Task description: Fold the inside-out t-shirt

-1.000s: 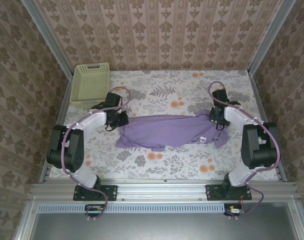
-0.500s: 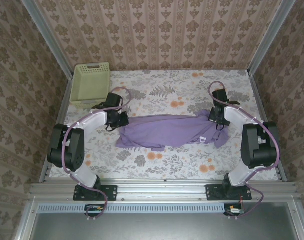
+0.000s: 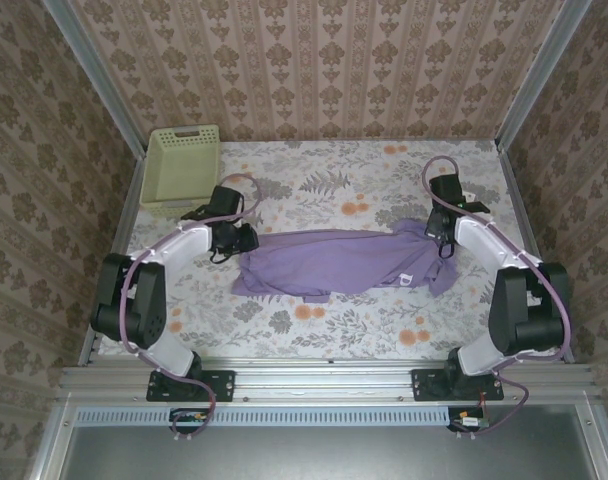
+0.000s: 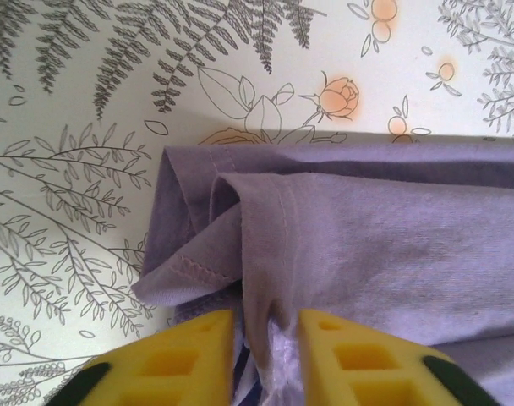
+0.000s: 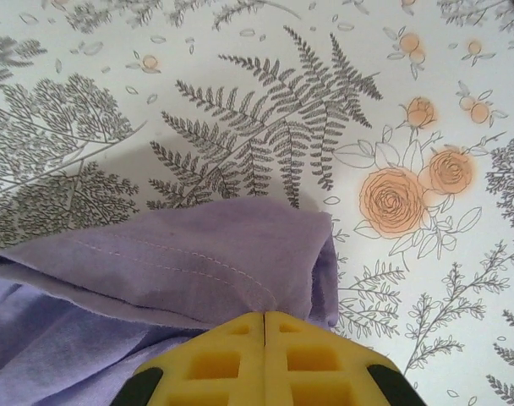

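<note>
Floral tablecloth (image 3: 324, 190) between wallpapered walls, top view. The inside-out t-shirt (image 3: 334, 262) lies bunched in a band across the table's middle, from 9 o'clock to 3 o'clock, with its white tag (image 3: 407, 277) toward the 4 o'clock side. A pale green basket (image 3: 181, 165) sits well apart at the 10 o'clock corner.

The left gripper (image 3: 246, 238) is at the shirt's 9 o'clock end. In its wrist view (image 4: 265, 326) the jaws stand partly open, with a hemmed fold lying loose between them and not visibly squeezed. The right gripper (image 3: 436, 240) is at the 3 o'clock end. Its wrist view (image 5: 265, 326) shows the fingers pressed together on a thin edge of cloth.

Likely hazards:
- Any pull toward 3 o'clock would probably draw the slack fold out of the left jaws and drag the shirt lopsided.
- The right pinch is shallow and may slip under tension.
- The layered folds at 9 o'clock could be caught unevenly on re-closing.
</note>
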